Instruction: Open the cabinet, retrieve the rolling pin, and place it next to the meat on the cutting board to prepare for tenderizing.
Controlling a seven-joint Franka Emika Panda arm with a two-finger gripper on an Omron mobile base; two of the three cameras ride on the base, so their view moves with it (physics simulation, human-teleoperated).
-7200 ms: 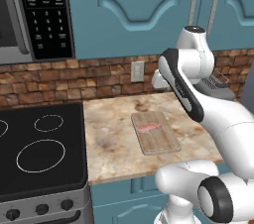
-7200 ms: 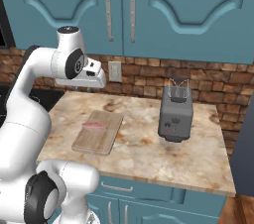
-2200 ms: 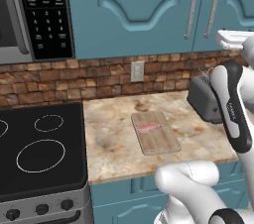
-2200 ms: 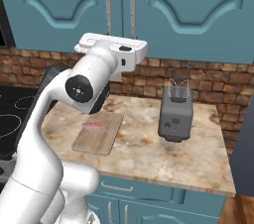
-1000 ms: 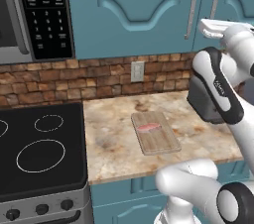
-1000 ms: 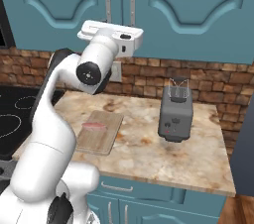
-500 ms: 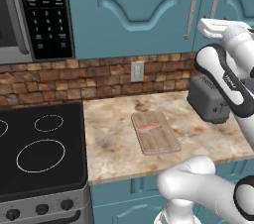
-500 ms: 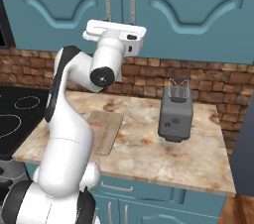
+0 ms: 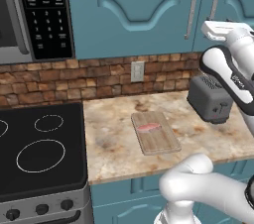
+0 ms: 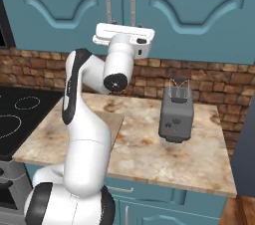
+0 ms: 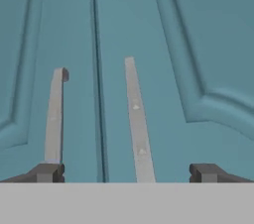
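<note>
Two arched doors of the cabinet (image 10: 189, 5) stand shut, their seam running between a pair of long silver bar handles (image 11: 136, 119). Close in front of those handles is the gripper (image 11: 126, 172), raised to the lower part of the doors with its jaws spread wide and nothing between them; in the hand view the right-hand bar runs up through the gap between the fingertips (image 11: 206, 172) (the other bar sits over the left tip). Below the cabinet, on the speckled counter (image 9: 114, 139), lies the cutting board (image 9: 155, 132) with the meat (image 9: 149, 127) on its upper half. Right of the board stands a grey toaster (image 9: 212, 100). Left of the board, past the counter's edge, is a black stovetop (image 9: 37, 148). Where the rolling pin is cannot be told with the doors closed.
</note>
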